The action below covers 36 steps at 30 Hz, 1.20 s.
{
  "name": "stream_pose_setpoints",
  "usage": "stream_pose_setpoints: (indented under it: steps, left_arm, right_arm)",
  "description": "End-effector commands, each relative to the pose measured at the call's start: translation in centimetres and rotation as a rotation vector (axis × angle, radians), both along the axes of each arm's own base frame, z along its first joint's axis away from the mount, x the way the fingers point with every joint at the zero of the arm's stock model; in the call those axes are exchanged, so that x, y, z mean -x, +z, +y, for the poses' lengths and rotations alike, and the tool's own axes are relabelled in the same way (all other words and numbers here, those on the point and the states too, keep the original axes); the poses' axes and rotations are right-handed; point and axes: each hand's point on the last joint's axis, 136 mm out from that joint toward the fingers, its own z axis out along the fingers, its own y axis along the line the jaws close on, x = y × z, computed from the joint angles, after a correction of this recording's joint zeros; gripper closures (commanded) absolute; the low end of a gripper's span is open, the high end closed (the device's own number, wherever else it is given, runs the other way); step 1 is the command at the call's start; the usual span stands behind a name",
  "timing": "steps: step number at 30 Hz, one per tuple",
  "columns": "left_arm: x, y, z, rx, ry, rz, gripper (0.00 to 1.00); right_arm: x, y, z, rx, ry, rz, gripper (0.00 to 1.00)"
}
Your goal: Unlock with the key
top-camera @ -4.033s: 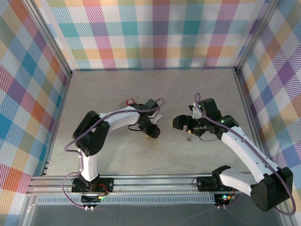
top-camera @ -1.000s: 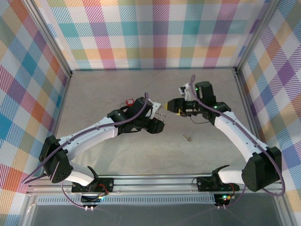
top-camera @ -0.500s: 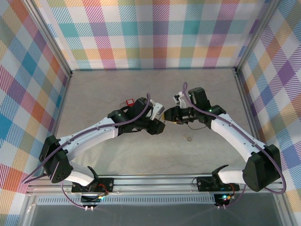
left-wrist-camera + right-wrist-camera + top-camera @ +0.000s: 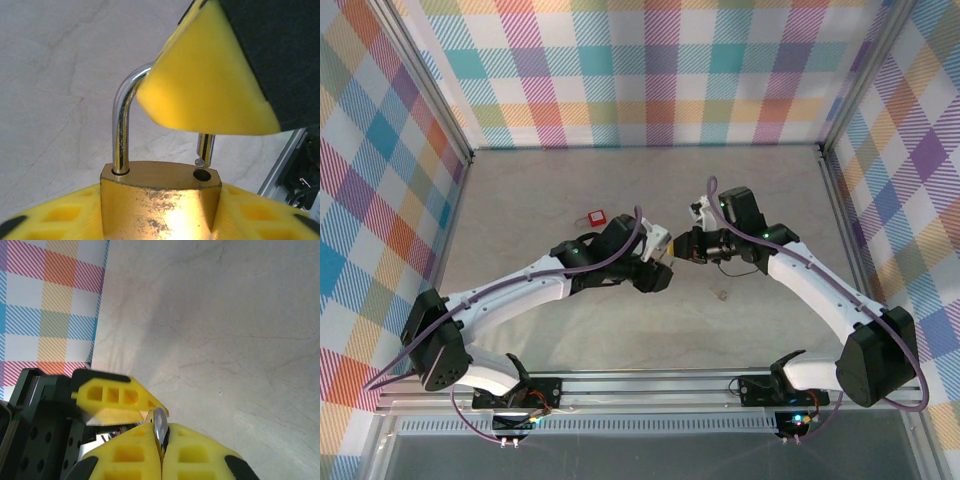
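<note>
Surface: grey marbled tabletop (image 4: pixel 570 180) | walls (image 4: pixel 620 70): plaid | left tool (image 4: pixel 660 258): grips padlock (image 4: pixel 160 195) | right tool (image 4: pixel 161 434): pinches shackle (image 4: pixel 120 125)

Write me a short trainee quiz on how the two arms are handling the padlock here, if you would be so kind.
1. True or false: the free end of the shackle is seated inside its hole in the padlock.
2. What are the right fingers clamped on? A: the shackle. B: the padlock's brass body. C: nothing.
3. In the left wrist view, what sits between the left fingers?

Key
1. False: the free end hangs just above the hole, so the lock is open.
2. A.
3. The padlock, by its brass body.
</note>
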Motion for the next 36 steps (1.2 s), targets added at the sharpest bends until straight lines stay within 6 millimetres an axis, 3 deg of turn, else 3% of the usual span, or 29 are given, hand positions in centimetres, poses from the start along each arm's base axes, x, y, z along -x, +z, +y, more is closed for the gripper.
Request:
stream_pose_setpoints:
  steps: [1, 2, 5, 9, 15, 21, 24, 28, 32, 36]
  left_arm:
    - [-1.3, 3.0, 2.0, 0.087, 0.108, -0.085, 0.13]
    - [-1.8, 3.7, 2.9, 0.129, 0.153, -0.084, 0.01]
    - [-2.8, 5.9, 5.2, 0.279, 0.249, -0.053, 0.0]
    - [-2.7, 7.6, 6.6, 0.365, 0.275, -0.031, 0.0]
    - [-3.8, 3.4, 10.0, 0.162, 0.438, 0.029, 0.0]
    - [-4.8, 1.6, 14.3, 0.092, 0.651, 0.039, 0.0]
    - [-4.8, 1.5, 16.7, 0.083, 0.746, 0.055, 0.0]
    - [-4.2, 2.2, 20.1, 0.043, 0.871, 0.038, 0.0]
    - [-3.1, 3.7, 22.3, 0.025, 0.941, -0.004, 0.0]
    - [-2.2, 5.0, 23.6, 0.028, 0.972, -0.041, 0.0]
  right_arm:
    - [0.2, 0.1, -0.7, 0.033, -0.004, -0.029, 1.0]
    - [0.2, 0.0, -0.7, 0.035, -0.004, -0.026, 1.0]
    - [0.1, -0.2, -0.6, 0.034, -0.003, -0.02, 1.0]
    - [0.0, -0.2, -0.5, 0.028, -0.002, -0.022, 1.0]
    - [-0.3, -0.7, 0.2, 0.002, 0.009, 0.0, 1.0]
    - [-1.0, -1.6, 2.0, -0.041, 0.048, 0.018, 1.0]
    - [-1.5, -2.0, 4.3, -0.063, 0.099, 0.015, 1.0]
    - [-2.0, -3.0, 8.9, -0.091, 0.185, 0.024, 1.0]
    - [-2.5, -3.3, 14.2, -0.142, 0.27, 0.0, 1.0]
    - [-2.9, -4.5, 18.0, -0.179, 0.32, 0.003, 1.0]
